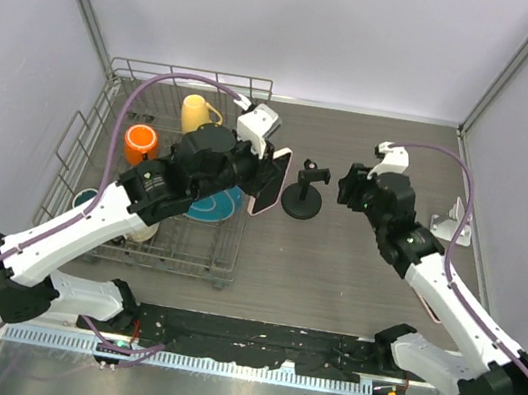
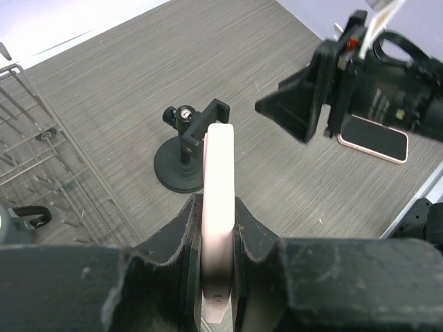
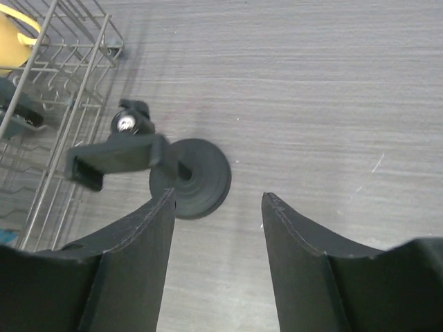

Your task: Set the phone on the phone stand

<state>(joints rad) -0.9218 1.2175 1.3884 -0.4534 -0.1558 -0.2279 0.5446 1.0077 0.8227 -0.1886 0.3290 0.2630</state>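
Phone point(image 1: 270, 180) clamped edge-up in left end effector point(image 1: 251, 170) at stand's point(image 1: 302, 198) nine o'clock; right end effector point(image 1: 350, 187), jaws apart at three, likely to steady it.

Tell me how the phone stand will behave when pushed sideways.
The phone stand likely tips under a high push: its clamp overhangs a small disc base. It looks rigid, so probably no flex. Standing free on the smooth table, a low push would probably slide it.
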